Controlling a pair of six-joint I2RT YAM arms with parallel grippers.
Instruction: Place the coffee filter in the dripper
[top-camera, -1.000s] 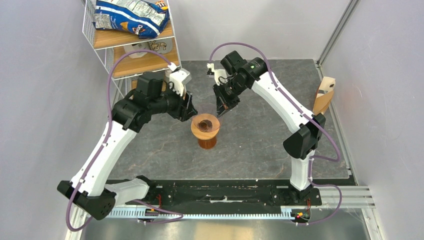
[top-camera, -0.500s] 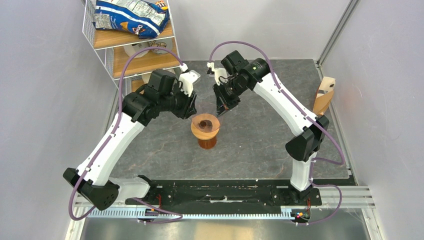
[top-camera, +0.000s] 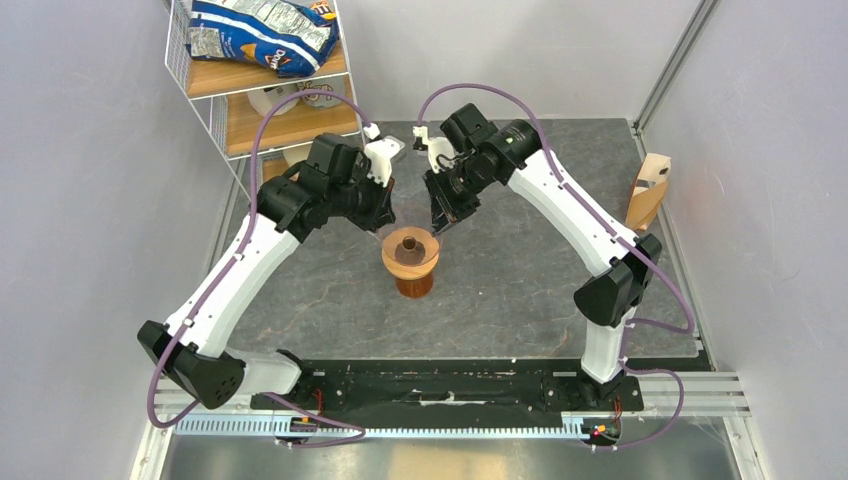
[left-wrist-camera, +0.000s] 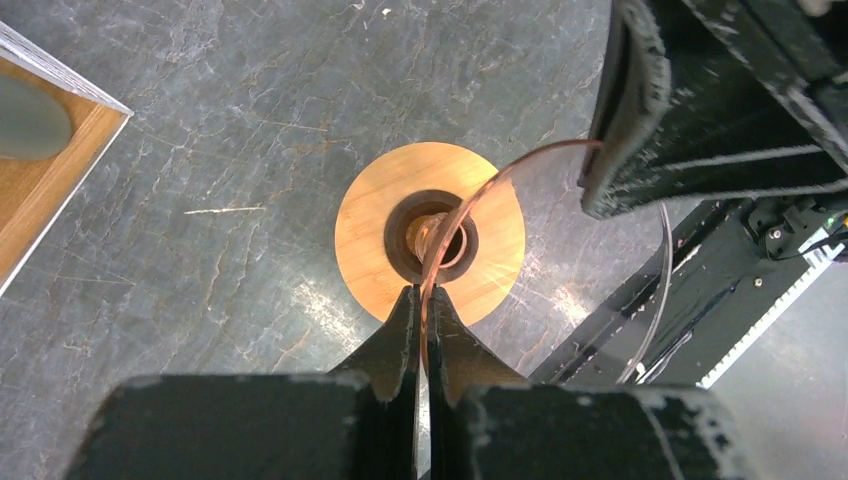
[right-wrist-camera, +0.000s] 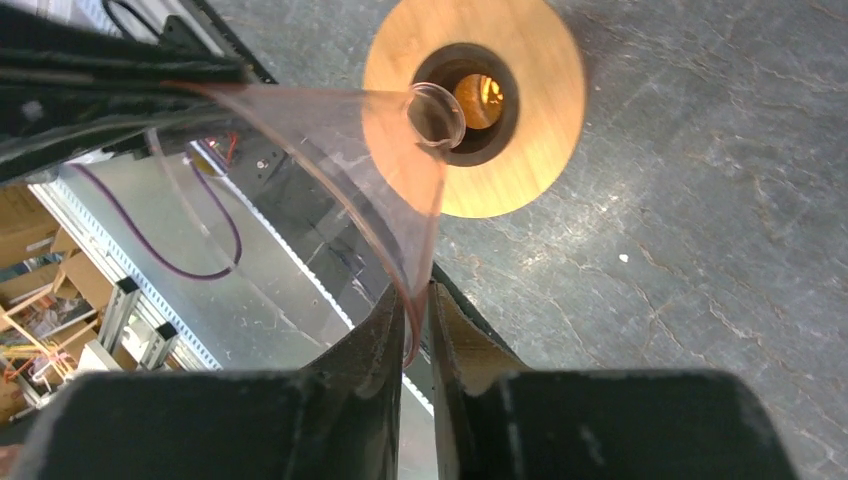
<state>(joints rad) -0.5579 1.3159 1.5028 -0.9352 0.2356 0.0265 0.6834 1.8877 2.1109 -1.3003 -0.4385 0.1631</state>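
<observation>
The dripper (top-camera: 392, 259), a light-wood ring with a dark hole, sits on an amber glass vessel (top-camera: 413, 284) at mid-table; the ring also shows below each wrist camera (left-wrist-camera: 365, 230) (right-wrist-camera: 530, 150). The coffee filter (right-wrist-camera: 340, 140) is a thin, pink-tinted see-through cone that hangs just over the ring, its narrow tip at the hole. My left gripper (left-wrist-camera: 421, 292) (top-camera: 383, 222) is shut on its rim (left-wrist-camera: 478, 187) from the left. On the opposite side my right gripper (right-wrist-camera: 410, 290) (top-camera: 440, 222) has its jaws slightly apart, with the rim still between them.
A wire shelf with a blue chip bag (top-camera: 265, 30) stands at the back left, and its wooden board (left-wrist-camera: 40, 190) lies close to the left arm. A pale wooden stand (top-camera: 648, 190) leans by the right wall. The black base rail (top-camera: 430, 385) runs along the near edge.
The left arm swung in toward the cone and its jaws closed on the rim. The right gripper's jaws, shut before, have eased apart.
</observation>
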